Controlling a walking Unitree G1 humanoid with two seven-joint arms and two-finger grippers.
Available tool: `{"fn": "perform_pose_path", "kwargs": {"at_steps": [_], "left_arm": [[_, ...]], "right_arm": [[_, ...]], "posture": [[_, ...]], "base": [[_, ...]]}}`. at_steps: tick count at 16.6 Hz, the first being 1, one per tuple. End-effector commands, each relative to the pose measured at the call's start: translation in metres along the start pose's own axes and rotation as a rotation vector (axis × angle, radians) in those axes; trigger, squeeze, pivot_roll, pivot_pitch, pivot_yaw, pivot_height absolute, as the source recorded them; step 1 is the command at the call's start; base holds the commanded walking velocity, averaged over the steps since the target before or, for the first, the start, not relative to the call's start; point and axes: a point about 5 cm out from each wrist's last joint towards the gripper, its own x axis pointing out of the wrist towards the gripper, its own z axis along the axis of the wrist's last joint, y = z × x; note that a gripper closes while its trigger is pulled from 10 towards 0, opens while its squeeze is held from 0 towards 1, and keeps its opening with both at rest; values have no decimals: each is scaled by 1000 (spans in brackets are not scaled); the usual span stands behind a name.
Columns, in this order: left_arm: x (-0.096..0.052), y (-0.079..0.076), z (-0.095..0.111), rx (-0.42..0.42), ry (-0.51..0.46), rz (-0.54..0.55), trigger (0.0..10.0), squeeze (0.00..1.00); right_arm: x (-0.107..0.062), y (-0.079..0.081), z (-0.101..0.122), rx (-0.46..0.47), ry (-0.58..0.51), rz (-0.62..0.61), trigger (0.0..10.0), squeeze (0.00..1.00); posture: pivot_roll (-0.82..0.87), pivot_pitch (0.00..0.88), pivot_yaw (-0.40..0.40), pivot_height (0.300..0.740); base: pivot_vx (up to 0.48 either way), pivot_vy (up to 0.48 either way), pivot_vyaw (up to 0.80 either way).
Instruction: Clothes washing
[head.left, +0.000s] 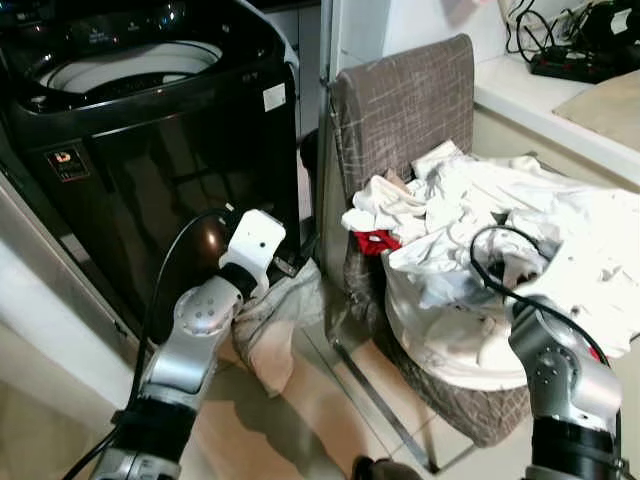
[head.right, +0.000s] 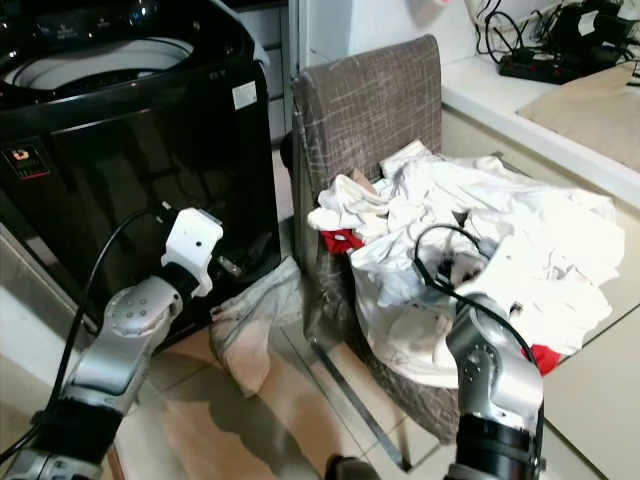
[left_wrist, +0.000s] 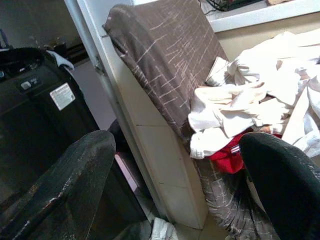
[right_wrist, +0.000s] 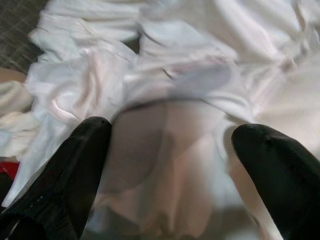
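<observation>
washing machine (head.left: 150, 150): 1 | chair (head.left: 400, 110): 1 | heap of white clothes (head.left: 520, 250): 1 (single garments cannot be told apart) | red items (head.left: 375, 241): 2 | cloth on floor (head.left: 275, 325): 1 | power strip (head.left: 575, 65): 1

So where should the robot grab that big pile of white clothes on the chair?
Probably the raised fold at the near front of the white clothes, coming from above. The right gripper hangs open over it, one finger each side. A bunched ridge pinches easily; flat cloth would slip. The left gripper is open, down by the washing machine.
</observation>
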Motion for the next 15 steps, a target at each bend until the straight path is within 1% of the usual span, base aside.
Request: {"fn": "perform_pose_path", "kwargs": {"at_steps": [1,3,5,7,8,9,10,11,12,14,15], "left_arm": [[-2,4,2,1,-4,1,10000,0],[-2,6,4,6,-6,5,10000,0],[-1,8,5,6,-8,10,10000,0],[3,6,6,4,-10,10,10000,0],[5,6,7,2,-14,9,10000,0],[8,5,10,-3,-28,14,10000,0],[9,5,11,-3,-31,18,10000,0],[9,6,11,-5,-34,29,10000,0],[9,6,11,-6,-34,37,10000,0],[9,7,11,-8,-36,44,10000,0],[11,5,10,-11,-35,51,10000,0]], "right_arm": [[-3,-3,4,18,5,-28,10000,0],[7,-7,-3,-11,22,-47,10000,0],[26,-10,-4,-56,14,-50,10000,0],[44,-10,-12,-98,55,-47,10000,0],[47,-13,-14,-101,60,-68,10000,0],[54,-13,-16,-111,61,-86,510,0],[56,-8,-15,-114,46,-65,510,0],[59,4,-7,-137,2,-23,0,0],[61,13,-4,-158,-20,5,0,0],[63,20,-3,-182,-33,32,0,0],[64,31,-3,-203,-48,78,0,0]], "posture": [[-120,5,20,736],[-117,0,21,736],[-121,0,28,736],[-124,2,36,736],[-122,2,34,736],[-113,0,28,736],[-113,0,28,736],[-107,0,19,736],[-106,0,16,736],[-106,0,16,736],[-107,0,11,736]], "base": [[0,0,0],[0,0,0],[0,0,0],[0,0,0],[0,0,0],[0,0,0],[0,0,0],[0,0,0],[0,0,0],[0,0,0],[0,0,0]]}}
